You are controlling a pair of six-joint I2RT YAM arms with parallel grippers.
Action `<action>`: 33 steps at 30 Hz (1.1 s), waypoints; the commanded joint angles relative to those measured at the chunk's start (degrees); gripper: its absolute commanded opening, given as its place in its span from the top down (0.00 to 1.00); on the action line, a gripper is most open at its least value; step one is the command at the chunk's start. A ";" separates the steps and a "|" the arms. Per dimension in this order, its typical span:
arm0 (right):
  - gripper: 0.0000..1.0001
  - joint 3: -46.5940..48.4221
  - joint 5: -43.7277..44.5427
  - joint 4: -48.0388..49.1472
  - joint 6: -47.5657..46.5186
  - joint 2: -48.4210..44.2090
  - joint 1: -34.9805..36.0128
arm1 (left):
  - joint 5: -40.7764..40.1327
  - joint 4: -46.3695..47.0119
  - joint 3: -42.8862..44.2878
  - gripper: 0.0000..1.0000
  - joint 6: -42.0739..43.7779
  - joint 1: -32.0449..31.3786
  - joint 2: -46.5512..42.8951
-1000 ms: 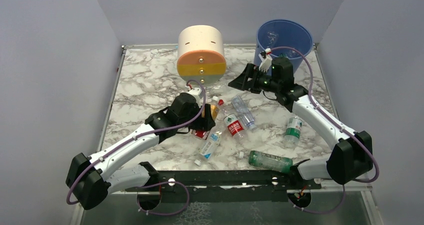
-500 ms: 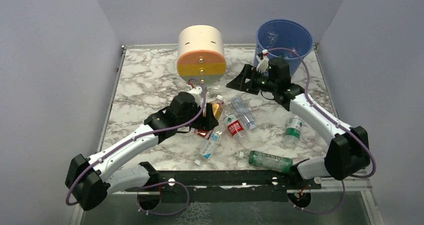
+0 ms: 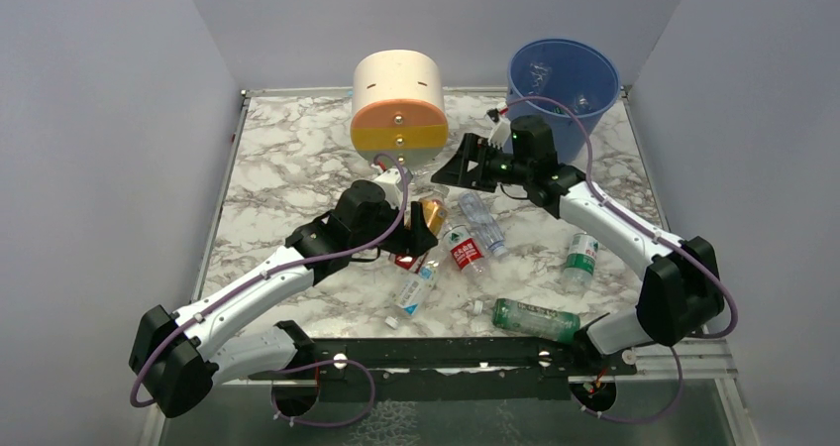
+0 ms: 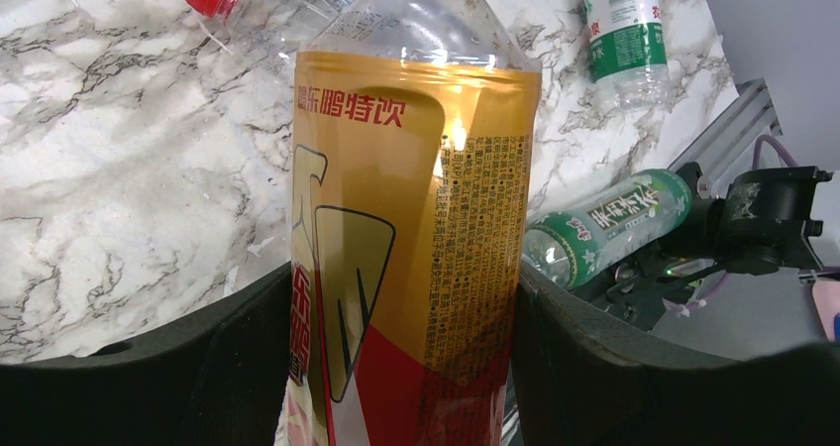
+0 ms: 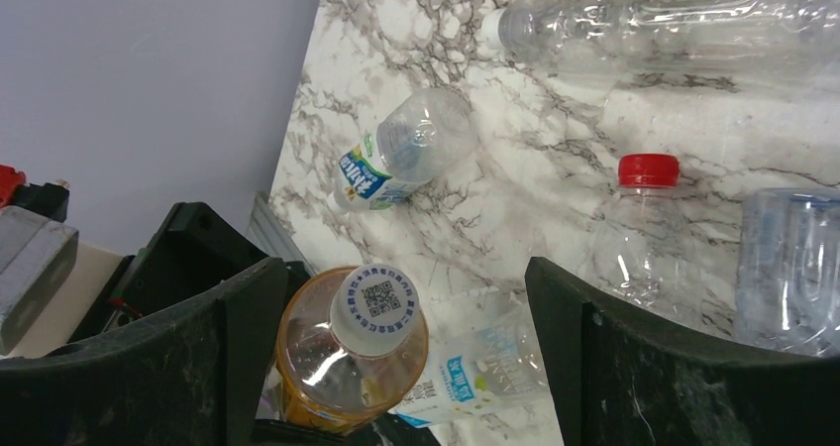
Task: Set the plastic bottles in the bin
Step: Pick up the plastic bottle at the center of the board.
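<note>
Marble table (image 3: 287, 159): bottles (image 3: 535, 319), bin (image 3: 601, 94), drawer unit (image 3: 399, 99)

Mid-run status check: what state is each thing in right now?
left gripper: shut on yellow-label bottle
yellow-label bottle: capped, held roughly upright
right gripper: open, empty
bin: upright, open top
drawer unit: drawers shut
red-cap bottle: capped, lying on its side
green bottle: lying on its side

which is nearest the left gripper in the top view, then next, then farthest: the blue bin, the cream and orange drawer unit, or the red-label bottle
From the left gripper, shut on the gold-label bottle:
1. red-label bottle, lying just to its right.
2. cream-and-orange drawer unit, behind it toward the far edge.
3. blue bin, at the far right corner.
</note>
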 commanded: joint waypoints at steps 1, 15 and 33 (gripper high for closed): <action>0.06 1.66 -1.33 0.01 0.34 1.18 2.07 | 0.67 2.97 -0.01 0.42 0.69 -0.19 -0.79; 0.06 -0.22 -0.98 0.40 1.74 1.28 6.86 | -2.05 4.03 -1.02 0.43 1.00 -0.21 -0.97; 0.16 -0.91 -0.74 0.37 2.19 2.16 10.26 | -4.92 4.14 -1.57 0.43 1.04 -0.19 -1.96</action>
